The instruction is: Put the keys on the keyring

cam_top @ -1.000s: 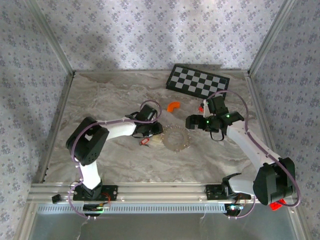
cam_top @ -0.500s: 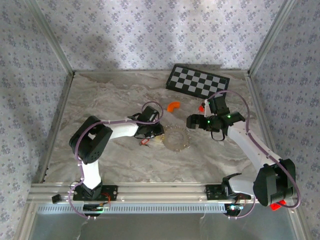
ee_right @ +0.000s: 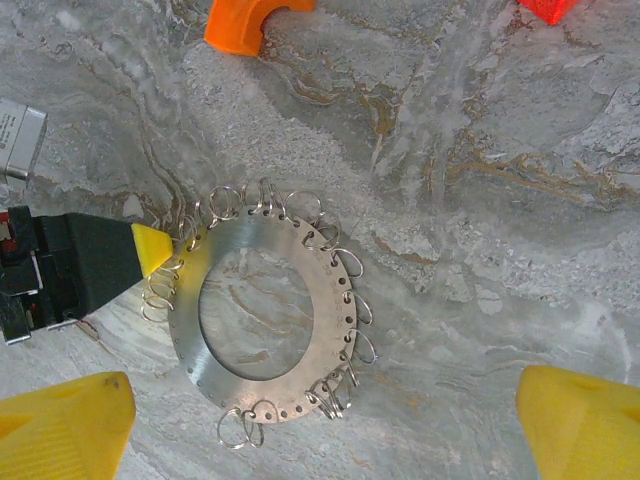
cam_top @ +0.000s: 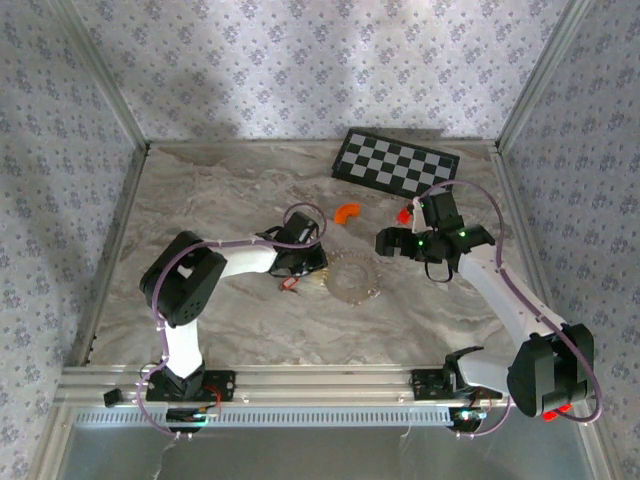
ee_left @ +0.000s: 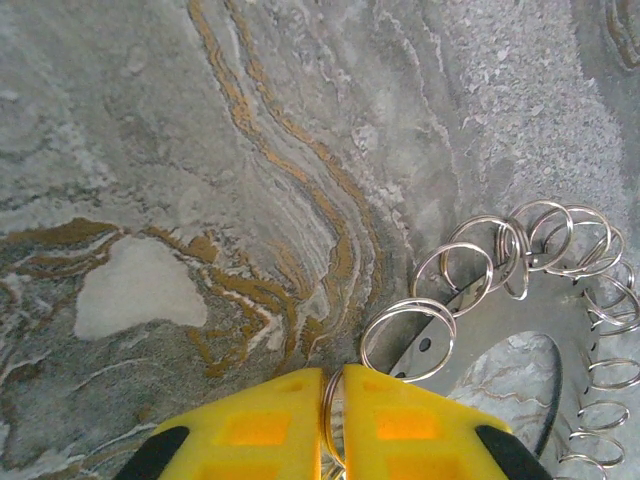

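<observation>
The keyring [cam_top: 374, 284] is a flat silvery metal ring plate [ee_right: 330, 300] with several small wire loops hooked around its rim, lying flat on the marble table. My left gripper [cam_top: 318, 268] is at the plate's left edge; its yellow jaws [ee_left: 333, 375] are shut on one wire loop, and the plate [ee_left: 480, 330] lies just right of them. Its yellow fingertip [ee_right: 152, 247] touches the rim. A tiny red key [cam_top: 290, 284] lies on the table just below the left gripper. My right gripper [ee_right: 325, 400] hovers open above the keyring's right side [cam_top: 385, 243].
An orange curved piece [cam_top: 346, 211] [ee_right: 245, 20] lies beyond the keyring. A red brick [cam_top: 404, 213] [ee_right: 545, 8] sits by the right arm. A black-and-white checkered board [cam_top: 395, 163] lies at the back right. Patterned walls enclose the table.
The left gripper slid slightly right to the plate's edge and its jaws came together on a wire loop. The right arm barely moved.
</observation>
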You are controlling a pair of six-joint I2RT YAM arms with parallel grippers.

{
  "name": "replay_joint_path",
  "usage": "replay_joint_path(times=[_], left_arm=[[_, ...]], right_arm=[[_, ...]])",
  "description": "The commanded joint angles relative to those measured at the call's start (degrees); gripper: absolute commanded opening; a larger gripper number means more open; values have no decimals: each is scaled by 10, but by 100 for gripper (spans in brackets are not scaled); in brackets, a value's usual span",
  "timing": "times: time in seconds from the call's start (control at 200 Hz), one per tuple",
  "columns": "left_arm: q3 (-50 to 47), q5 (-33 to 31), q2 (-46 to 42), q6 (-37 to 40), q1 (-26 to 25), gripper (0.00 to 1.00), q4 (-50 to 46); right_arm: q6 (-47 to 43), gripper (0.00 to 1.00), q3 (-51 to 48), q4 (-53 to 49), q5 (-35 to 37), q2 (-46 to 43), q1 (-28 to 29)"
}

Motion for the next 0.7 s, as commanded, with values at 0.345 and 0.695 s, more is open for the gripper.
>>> replay_joint_path(times=[0.345, 0.695], left_arm=[[-4, 15, 5, 8, -3, 4, 47], [3, 30, -61, 99, -16, 0, 18]], right_arm=[[-9, 100, -1, -13, -1, -15, -2], [-5, 100, 3, -10, -8, -59, 1]])
